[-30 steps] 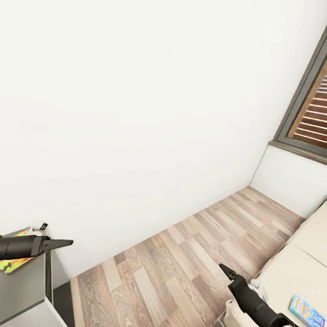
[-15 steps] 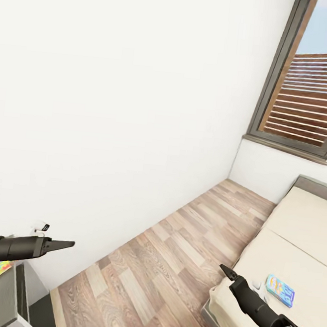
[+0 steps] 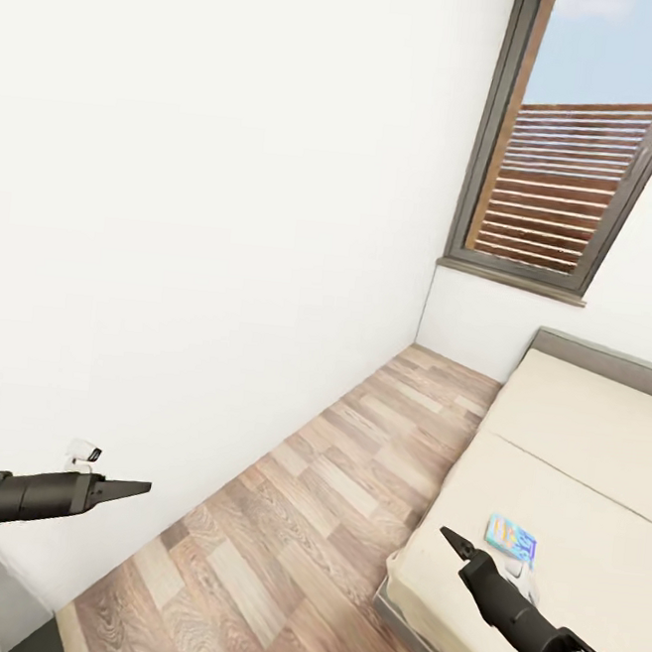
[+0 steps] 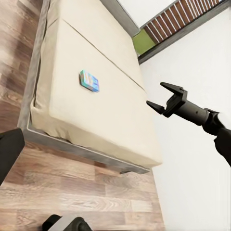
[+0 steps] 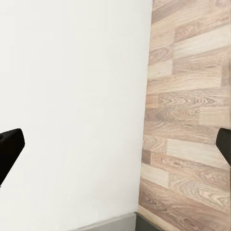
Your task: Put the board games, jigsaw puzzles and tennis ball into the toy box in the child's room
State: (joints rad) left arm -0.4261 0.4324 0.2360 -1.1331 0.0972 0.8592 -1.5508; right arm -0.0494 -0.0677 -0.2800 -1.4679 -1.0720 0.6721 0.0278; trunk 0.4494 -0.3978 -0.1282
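- The bed [image 3: 592, 461], a plain beige mattress with a low grey headboard [image 3: 612, 359], is the landmark here; it stands in the corner of the child's room beneath a tall window [image 3: 570, 170] with brown slats.
- One board game [image 3: 512, 536], a small flat box with a blue cover and orange-yellow art, lies flat on the bed, near the edge that faces the open floor and on the half away from the headboard. In the left wrist view the same board game [image 4: 89, 80] rests on the mattress, well clear of either arm.
- A wood-plank floor [image 3: 319, 505] runs between the bed and a long white wall [image 3: 228, 207].
- The right gripper [image 3: 458, 543] hangs in the air short of the bed, well away from the board game. Its fingers are spread apart with nothing between them, as the left wrist view [image 4: 161, 96] shows plainly.
- In the right wrist view, the two dark fingertips [image 5: 9, 149] sit at opposite edges, wide apart, over wall and floor.
- The left gripper [image 3: 136, 489] is held out across the floor from the bed, in front of the white wall. Its tip looks like one narrow point from the head view, so I cannot tell how far its fingers are parted; it carries nothing visible.
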